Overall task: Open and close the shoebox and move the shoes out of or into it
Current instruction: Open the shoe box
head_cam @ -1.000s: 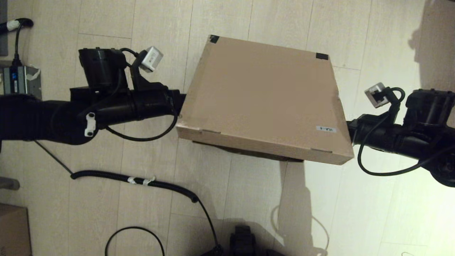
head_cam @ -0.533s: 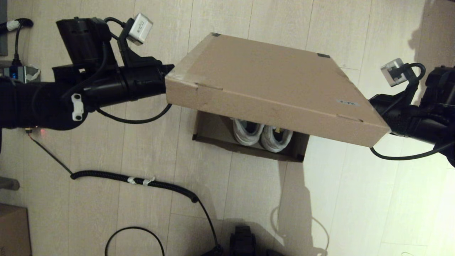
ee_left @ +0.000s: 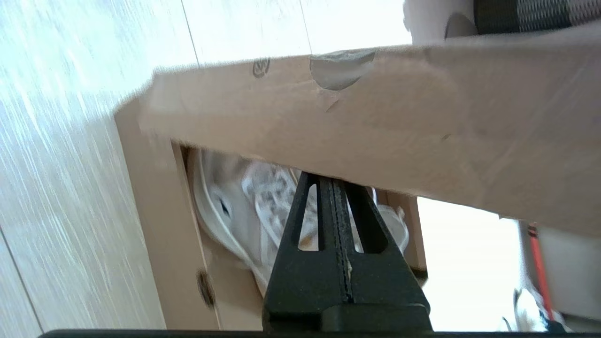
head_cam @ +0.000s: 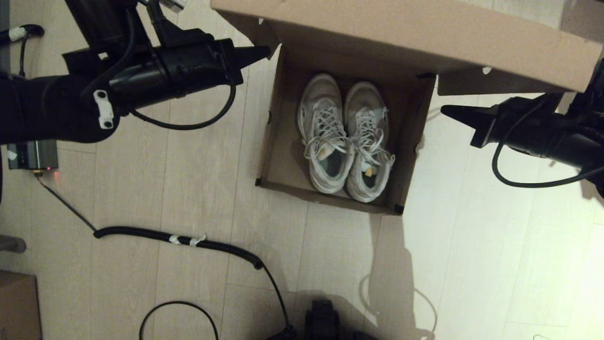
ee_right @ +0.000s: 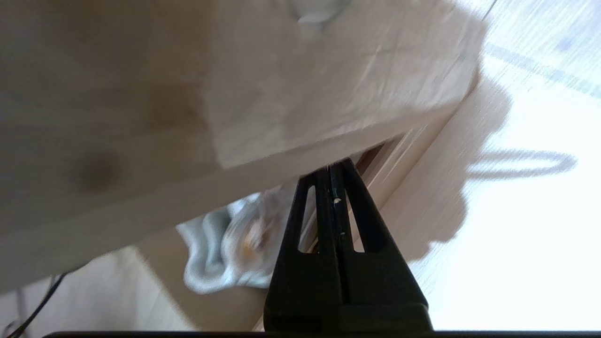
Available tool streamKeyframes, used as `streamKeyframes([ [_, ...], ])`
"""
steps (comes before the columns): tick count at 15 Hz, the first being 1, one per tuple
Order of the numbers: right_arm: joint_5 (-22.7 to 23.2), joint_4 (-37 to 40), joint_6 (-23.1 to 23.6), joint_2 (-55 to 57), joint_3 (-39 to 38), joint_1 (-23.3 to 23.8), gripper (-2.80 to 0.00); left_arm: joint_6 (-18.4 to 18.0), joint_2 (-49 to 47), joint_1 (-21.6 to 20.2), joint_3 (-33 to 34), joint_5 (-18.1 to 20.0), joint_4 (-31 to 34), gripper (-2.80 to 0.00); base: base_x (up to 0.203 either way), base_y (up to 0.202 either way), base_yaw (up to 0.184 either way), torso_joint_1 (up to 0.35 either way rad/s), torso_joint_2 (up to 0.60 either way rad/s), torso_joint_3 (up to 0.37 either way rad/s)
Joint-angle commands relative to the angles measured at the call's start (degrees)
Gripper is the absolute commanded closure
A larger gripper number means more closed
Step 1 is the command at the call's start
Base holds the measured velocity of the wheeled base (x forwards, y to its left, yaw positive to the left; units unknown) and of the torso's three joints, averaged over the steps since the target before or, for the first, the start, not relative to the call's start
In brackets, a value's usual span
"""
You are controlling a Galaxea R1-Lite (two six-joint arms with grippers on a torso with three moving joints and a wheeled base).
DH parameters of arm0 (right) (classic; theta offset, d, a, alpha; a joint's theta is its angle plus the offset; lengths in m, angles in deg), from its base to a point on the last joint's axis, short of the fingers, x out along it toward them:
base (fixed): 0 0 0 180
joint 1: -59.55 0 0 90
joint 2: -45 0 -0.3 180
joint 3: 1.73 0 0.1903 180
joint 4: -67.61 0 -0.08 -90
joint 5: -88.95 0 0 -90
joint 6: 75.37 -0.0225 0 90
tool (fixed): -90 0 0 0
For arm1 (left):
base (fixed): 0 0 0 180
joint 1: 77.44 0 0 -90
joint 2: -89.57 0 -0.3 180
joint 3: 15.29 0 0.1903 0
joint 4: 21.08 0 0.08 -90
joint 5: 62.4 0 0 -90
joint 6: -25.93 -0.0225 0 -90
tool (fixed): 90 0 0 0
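The shoebox [head_cam: 279, 156] sits open on the floor, its hinged lid [head_cam: 401, 33] raised at the far side. The shoes [head_cam: 347, 137], a white lace-up pair, lie side by side inside, toes pointing away from me. My left gripper [head_cam: 263, 50] is shut, with its tip under the lid's left side flap. My right gripper [head_cam: 447, 111] is also shut and sits just below the lid's right side flap. The left wrist view shows the shut left gripper [ee_left: 331, 180] against the lid's edge [ee_left: 357, 117], with the shoes [ee_left: 235, 206] beyond. The right gripper [ee_right: 334, 168] meets the lid [ee_right: 235, 94] near a shoe [ee_right: 220, 249].
A coiled black cable [head_cam: 188, 238] runs across the floor in front of the box. A smaller brown carton [head_cam: 16, 307] stands at the near left, and a grey device [head_cam: 30, 153] at the left edge. My base [head_cam: 323, 321] shows at the bottom.
The lid has swung from closed to steeply raised. Both arms rose and moved away from me with it, and the shoes came into full view.
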Motion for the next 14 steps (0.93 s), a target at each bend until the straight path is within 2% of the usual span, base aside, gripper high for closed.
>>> streamKeyframes([
  [1, -0.3, -0.35, -0.01, 1.17, 2.04, -0.04, 0.0, 0.01, -2.59, 0.33, -3.36, -0.36, -0.16, 0.0, 0.0, 0.0, 0.0, 0.0, 0.0, 0.0],
  [6, -4.72, -0.71, 0.01, 5.24, 10.52, -0.12, 0.0, -0.27, -9.39, 0.45, -14.52, -0.95, -0.29, 0.0, 0.0, 0.0, 0.0, 0.0, 0.0, 0.0],
  [10, -8.9, -0.6, -0.51, 7.15, 18.43, 0.05, 0.0, -1.31, -9.31, 0.45, -14.36, -1.01, -4.56, 0.0, 0.0, 0.0, 0.0, 0.0, 0.0, 0.0],
  [12, -11.69, -0.69, -2.08, 8.1, 21.75, 0.05, 0.0, -5.11, -9.39, 0.45, -14.36, -1.01, -4.81, 0.0, 0.0, 0.0, 0.0, 0.0, 0.0, 0.0],
  [14, -12.37, -0.59, -3.59, 7.96, 24.18, 0.05, 0.0, -5.85, -8.65, 0.45, -14.36, -1.01, -4.73, 0.0, 0.0, 0.0, 0.0, 0.0, 0.0, 0.0],
])
